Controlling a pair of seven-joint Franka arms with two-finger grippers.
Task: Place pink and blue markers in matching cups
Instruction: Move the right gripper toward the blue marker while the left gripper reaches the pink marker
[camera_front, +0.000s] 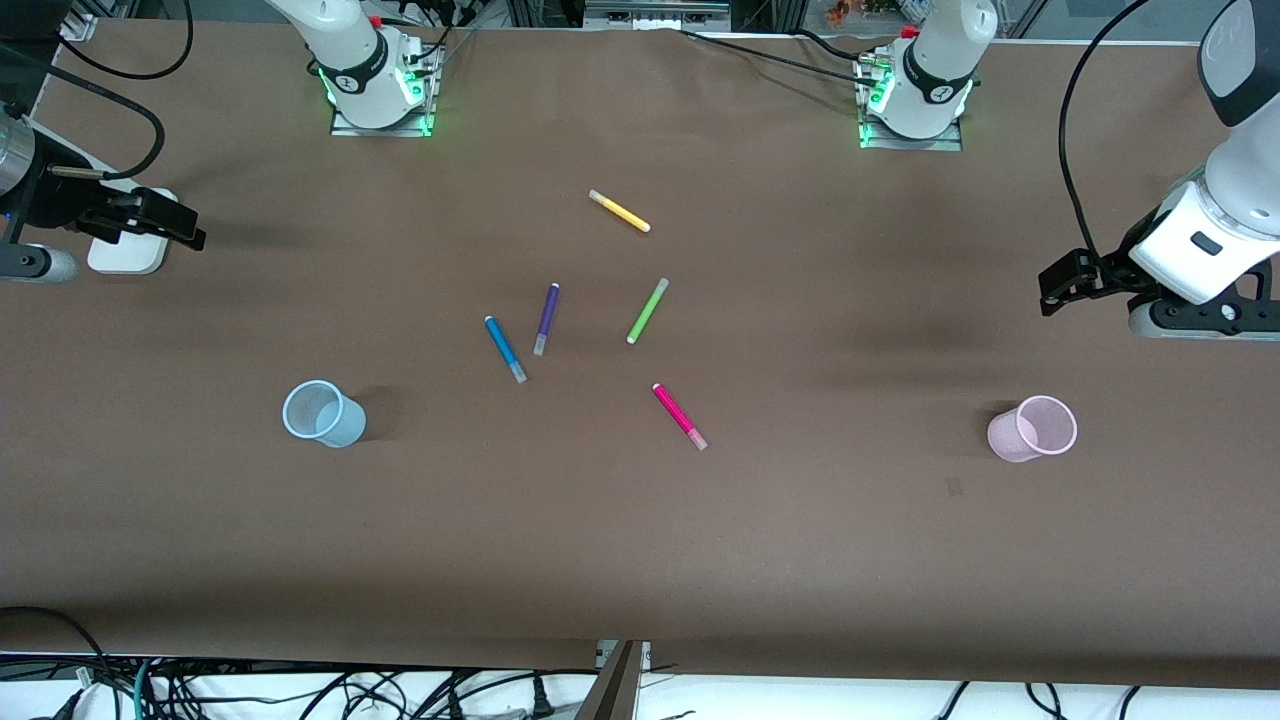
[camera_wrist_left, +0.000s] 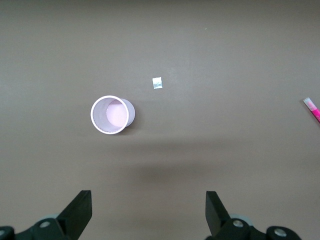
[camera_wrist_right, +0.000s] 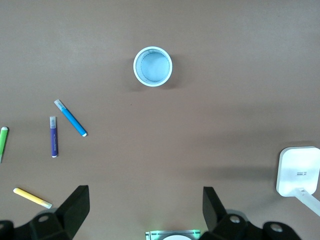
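the table (camera_front: 800, 520) was plain brown. markers: blue (camera_front: 505, 348), magenta-pink (camera_front: 679, 416), purple (camera_front: 546, 318), lime-green (camera_front: 647, 311), yellow (camera_front: 619, 211), each pale-capped. cups: light blue (camera_front: 323, 414), light pink (camera_front: 1032, 429).

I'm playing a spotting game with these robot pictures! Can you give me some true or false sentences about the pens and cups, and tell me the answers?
1. The pink marker is already inside the pink cup. False: it lies on the table, well apart from the cup.
2. The blue marker lies beside the purple marker. True.
3. The blue cup is tipped over. False: it stands upright and holds nothing.
4. The left gripper is open and holds nothing. True.
5. The right gripper holds the yellow marker. False: it is open and holds nothing.
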